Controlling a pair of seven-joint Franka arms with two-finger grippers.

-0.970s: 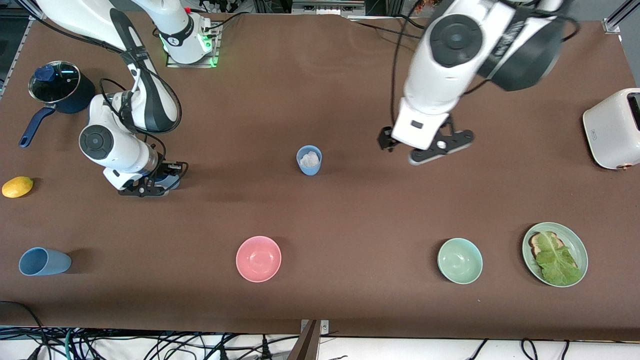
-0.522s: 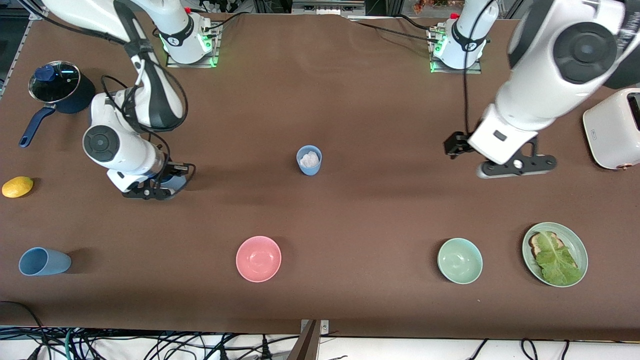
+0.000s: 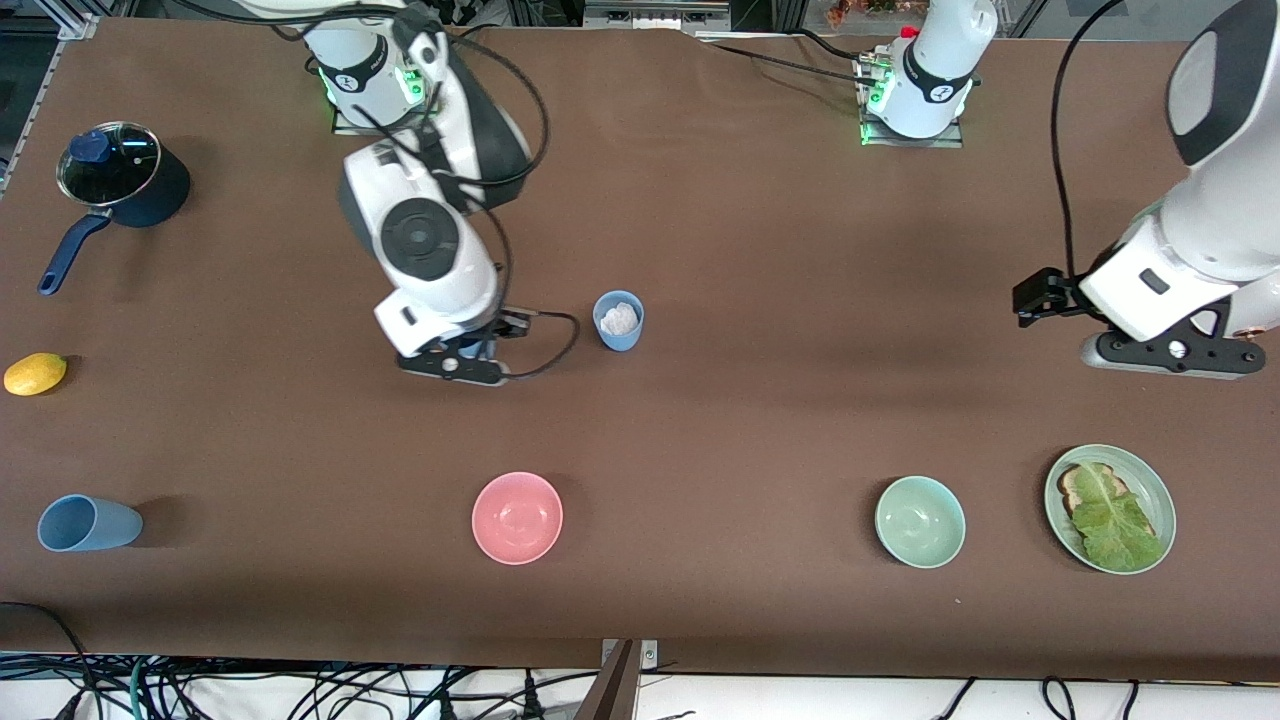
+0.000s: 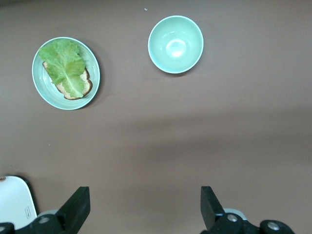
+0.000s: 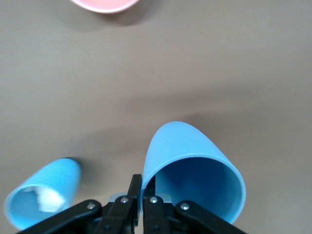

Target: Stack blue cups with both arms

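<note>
Nothing stacked yet. Right gripper (image 3: 462, 362) pinches cup rim (image 5: 192, 173), up beside stuffed cup (image 3: 618, 320) mid-table. Third cup (image 3: 88, 523) lies tipped near lemon. Left gripper (image 3: 1165, 355) wide, empty, waits by toaster.

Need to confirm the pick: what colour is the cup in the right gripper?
Light blue, matte, plain. The cup shows best in the right wrist view, pinched by the right gripper.

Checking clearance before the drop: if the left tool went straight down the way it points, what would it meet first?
Probably bare table: the left tool is open and empty, and the green bowl and plate lie off its line.
</note>
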